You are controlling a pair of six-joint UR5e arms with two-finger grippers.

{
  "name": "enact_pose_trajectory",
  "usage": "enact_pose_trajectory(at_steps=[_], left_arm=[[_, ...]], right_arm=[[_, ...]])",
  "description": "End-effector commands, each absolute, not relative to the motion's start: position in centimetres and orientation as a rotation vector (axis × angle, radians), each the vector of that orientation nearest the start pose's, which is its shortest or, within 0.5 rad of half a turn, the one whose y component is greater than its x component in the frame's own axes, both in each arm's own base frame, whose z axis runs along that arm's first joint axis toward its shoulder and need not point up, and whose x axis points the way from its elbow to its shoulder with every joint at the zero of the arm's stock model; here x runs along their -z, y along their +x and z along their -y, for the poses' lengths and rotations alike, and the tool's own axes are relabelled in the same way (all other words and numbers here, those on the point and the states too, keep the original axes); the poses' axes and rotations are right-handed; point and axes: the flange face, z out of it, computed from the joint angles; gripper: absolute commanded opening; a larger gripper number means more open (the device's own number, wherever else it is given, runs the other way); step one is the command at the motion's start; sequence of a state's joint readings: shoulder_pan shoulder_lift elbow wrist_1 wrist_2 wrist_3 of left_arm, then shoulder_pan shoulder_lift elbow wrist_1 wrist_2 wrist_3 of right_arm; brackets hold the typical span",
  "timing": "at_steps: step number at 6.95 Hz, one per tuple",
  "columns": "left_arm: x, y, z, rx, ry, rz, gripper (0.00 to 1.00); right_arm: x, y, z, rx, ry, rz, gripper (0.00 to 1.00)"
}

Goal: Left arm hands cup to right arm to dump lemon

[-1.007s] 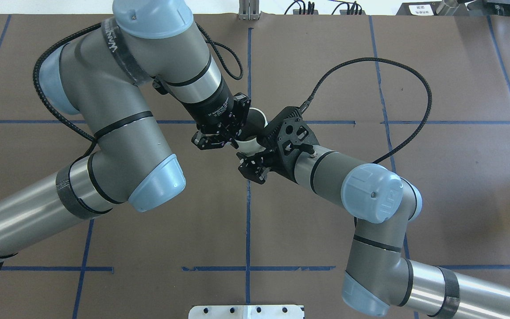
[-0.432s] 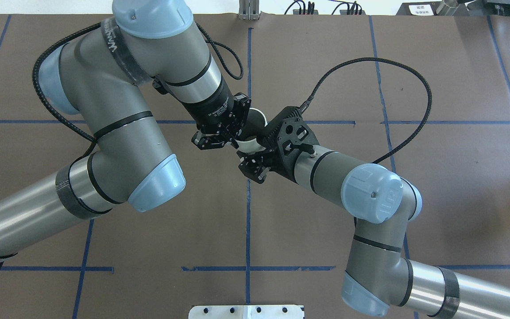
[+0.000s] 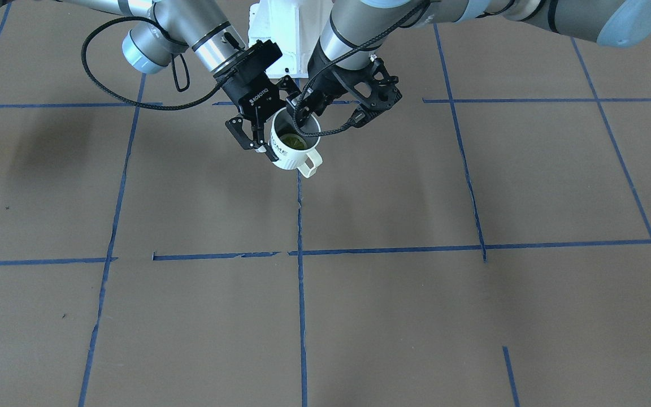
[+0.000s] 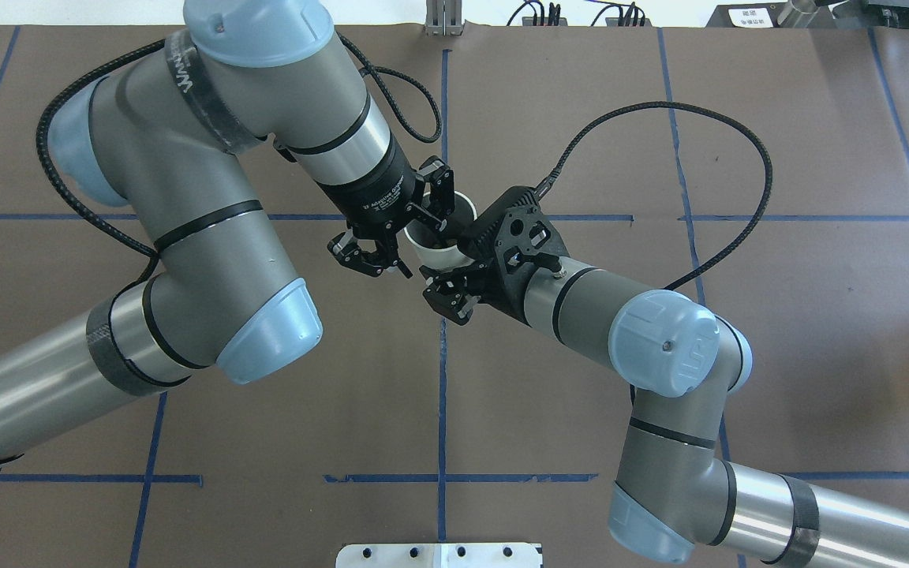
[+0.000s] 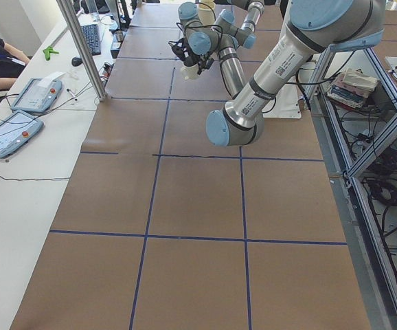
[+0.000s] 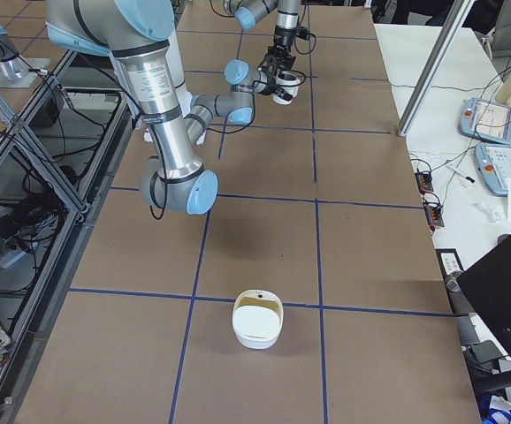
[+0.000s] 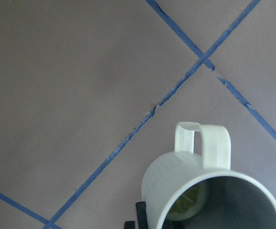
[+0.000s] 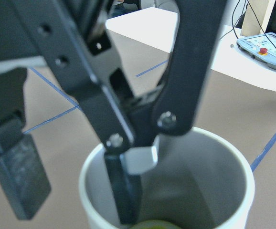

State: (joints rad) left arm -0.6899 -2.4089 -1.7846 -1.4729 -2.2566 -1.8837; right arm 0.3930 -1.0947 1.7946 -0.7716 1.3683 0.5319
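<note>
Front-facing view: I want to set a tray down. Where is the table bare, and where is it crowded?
Bare: the near half of the table, below the cross tape line, and the squares either side of the cup. Crowded: top centre, where left arm and right arm meet at it.

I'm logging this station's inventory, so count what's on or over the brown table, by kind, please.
Robot arms: 2, left arm and right arm
Cup: 1
Lemon: 1
White bowl: 1
Total: 5
</note>
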Motion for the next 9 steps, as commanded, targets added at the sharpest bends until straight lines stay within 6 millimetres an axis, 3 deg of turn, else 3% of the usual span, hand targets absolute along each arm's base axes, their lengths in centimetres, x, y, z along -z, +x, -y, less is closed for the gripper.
enact_pose_trajectory(at_steps=[1, 7, 8, 9], left_arm=[[-6.6, 42.4, 46.1, 0.568, -0.46, -1.046, 1.0], [-7.5, 42.0, 46.2, 0.576, -0.46, -1.038, 1.0], [-7.7, 41.2, 45.9, 0.575, -0.455, -1.047, 1.0], [-8.1, 39.4, 47.0, 0.599, -0.438, -1.056, 1.0]], right_arm=[[-19.8, -49.4, 37.2, 0.369, 1.108, 1.021, 0.32], [-20.0, -49.4, 37.2, 0.37, 1.106, 1.018, 0.32], [-20.1, -49.4, 37.2, 0.372, 1.105, 1.015, 0.32], [-20.4, -49.4, 37.2, 0.374, 1.103, 1.011, 0.32]])
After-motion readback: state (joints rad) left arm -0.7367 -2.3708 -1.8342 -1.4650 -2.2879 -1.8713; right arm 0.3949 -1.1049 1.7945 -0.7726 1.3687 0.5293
